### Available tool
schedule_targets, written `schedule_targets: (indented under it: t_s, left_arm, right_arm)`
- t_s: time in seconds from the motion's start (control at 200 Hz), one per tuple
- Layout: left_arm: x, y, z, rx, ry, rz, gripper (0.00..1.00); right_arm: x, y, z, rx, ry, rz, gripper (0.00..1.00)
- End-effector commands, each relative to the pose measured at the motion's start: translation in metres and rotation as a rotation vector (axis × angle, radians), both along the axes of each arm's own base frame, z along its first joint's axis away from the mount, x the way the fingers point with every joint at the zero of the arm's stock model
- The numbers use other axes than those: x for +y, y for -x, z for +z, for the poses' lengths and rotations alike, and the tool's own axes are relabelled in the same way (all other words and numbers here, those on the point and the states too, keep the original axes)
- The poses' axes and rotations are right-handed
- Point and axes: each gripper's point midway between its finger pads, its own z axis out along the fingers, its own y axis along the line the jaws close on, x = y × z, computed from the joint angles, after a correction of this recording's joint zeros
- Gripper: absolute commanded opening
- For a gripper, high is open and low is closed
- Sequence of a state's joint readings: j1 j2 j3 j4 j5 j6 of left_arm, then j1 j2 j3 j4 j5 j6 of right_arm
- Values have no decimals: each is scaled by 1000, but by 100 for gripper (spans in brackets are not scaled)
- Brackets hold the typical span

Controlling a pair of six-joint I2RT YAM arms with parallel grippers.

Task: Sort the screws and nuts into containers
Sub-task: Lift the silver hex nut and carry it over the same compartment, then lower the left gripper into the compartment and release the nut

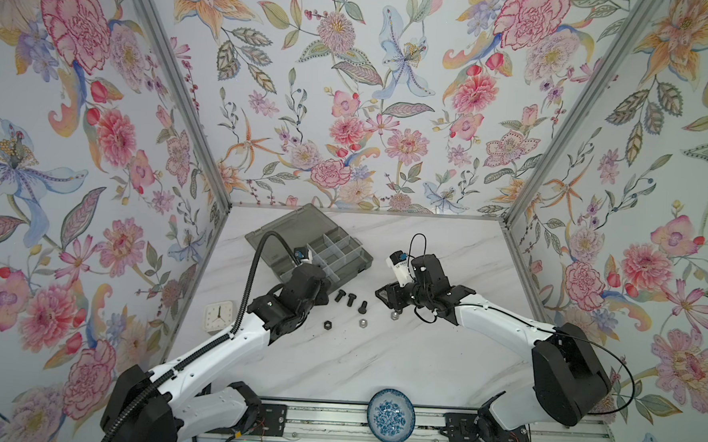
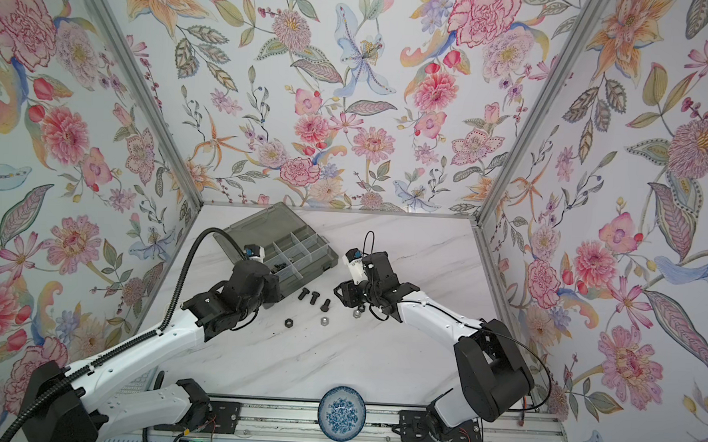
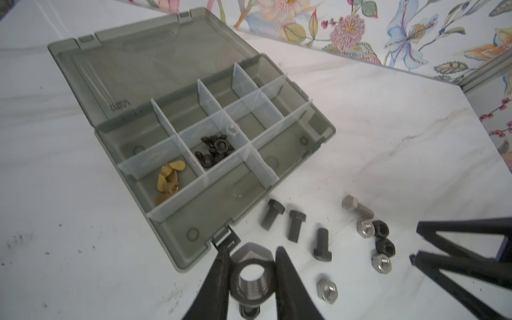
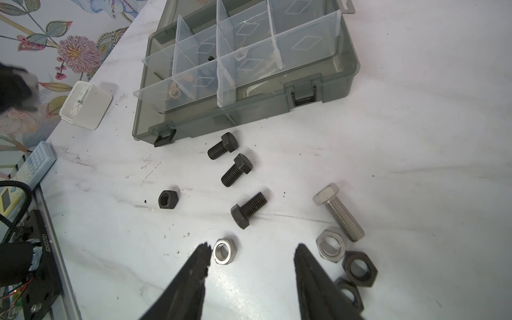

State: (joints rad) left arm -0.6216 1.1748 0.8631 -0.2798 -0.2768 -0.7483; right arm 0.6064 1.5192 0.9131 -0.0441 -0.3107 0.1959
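Left claw point(image 3: 252, 249) is clamped down narrow on a silver nut point(image 3: 250, 279), flats pinched between both fingers, bore facing the camera; it looks lifted, because a black nut point(image 3: 249, 311) lies on the table point(image 3: 83, 249) right beneath it. Just beside the claw sits a spare nut point(image 3: 327, 289); a little ahead, three black bolts point(image 3: 296, 225); hard by one fingertip, the latch point(image 3: 224, 239) of the box point(image 3: 194, 219). Further ahead, brass wing nuts point(image 3: 169, 177) fill one compartment and black wing nuts point(image 3: 214, 149) the next. Across from it, the right claw point(image 4: 252, 246) stands half open, holding nothing, near that spare nut. What could go wrong? That is a thin pinch on smooth metal, so a jolt could spin the nut out. The dividers point(image 3: 210, 105) stand proud, so a sloppy drop could bounce it into the wrong compartment. The latch is close enough to snag a finger, and the two claws are near enough to clash. Writing? Only a moulded mark point(image 3: 120, 106) on the lid point(image 3: 144, 69), and it can't be read.
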Motion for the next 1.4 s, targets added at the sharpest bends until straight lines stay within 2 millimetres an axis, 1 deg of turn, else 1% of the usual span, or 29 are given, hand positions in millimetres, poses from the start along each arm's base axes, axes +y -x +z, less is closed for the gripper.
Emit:
schedule_targets:
  t_s: [0.0, 0.045, 0.195, 0.205, 0.21, 0.225, 0.345, 0.42, 0.465, 0.52, 0.6, 0.65, 0.791, 0.891, 1.091, 1.181, 1.396]
  left_arm:
    - [0, -43, 25, -89, -70, -19, 0]
    - [-4, -59, 28, -102, -70, -40, 0]
    - [-13, -112, 12, -87, -79, -72, 0]
    - [-14, -115, 14, -91, -75, -78, 0]
    - [-15, -117, 7, -79, -81, -80, 0]
    - [-17, -122, -1, -64, -84, -87, 0]
    - [-29, -157, -22, -25, -88, -125, 0]
    - [-36, -172, -39, 10, -100, -142, 0]
    - [-40, -180, -45, 24, -99, -155, 0]
    - [-40, -187, -56, 42, -108, -158, 0]
    - [-39, -197, -65, 54, -117, -152, 0]
    - [-39, -201, -67, 56, -116, -153, 0]
    - [-37, -207, -82, 87, -132, -151, 0]
    - [-39, -208, -94, 111, -123, -164, 0]
    - [-39, -208, -110, 151, -125, -162, 0]
    - [-38, -205, -112, 164, -129, -163, 0]
    - [-33, -193, -111, 158, -121, -157, 0]
  right_arm:
    - [0, 2, -13, 36, -1, 1, 52]
    - [0, 2, -14, 41, 0, 1, 52]
    - [0, 3, -13, 41, -6, -3, 52]
    - [0, 3, -13, 40, -7, -4, 52]
    - [0, 3, -13, 40, -6, -4, 52]
    - [0, 3, -14, 43, -6, -4, 52]
    - [0, 4, -12, 44, -8, -3, 52]
    - [0, 4, -11, 42, -5, -3, 52]
    - [-1, 4, -11, 42, -4, -5, 52]
    - [-1, 4, -9, 37, -5, -6, 53]
    - [-2, 5, -9, 35, -3, -7, 53]
    - [-3, 5, -9, 34, 0, -9, 53]
    - [-4, 6, -9, 37, 3, -11, 52]
    - [-4, 7, -9, 37, 2, -9, 53]
    - [-5, 8, -8, 34, 5, -11, 53]
    - [-7, 8, -7, 28, 8, -14, 53]
    - [-7, 6, -10, 36, 13, -14, 53]
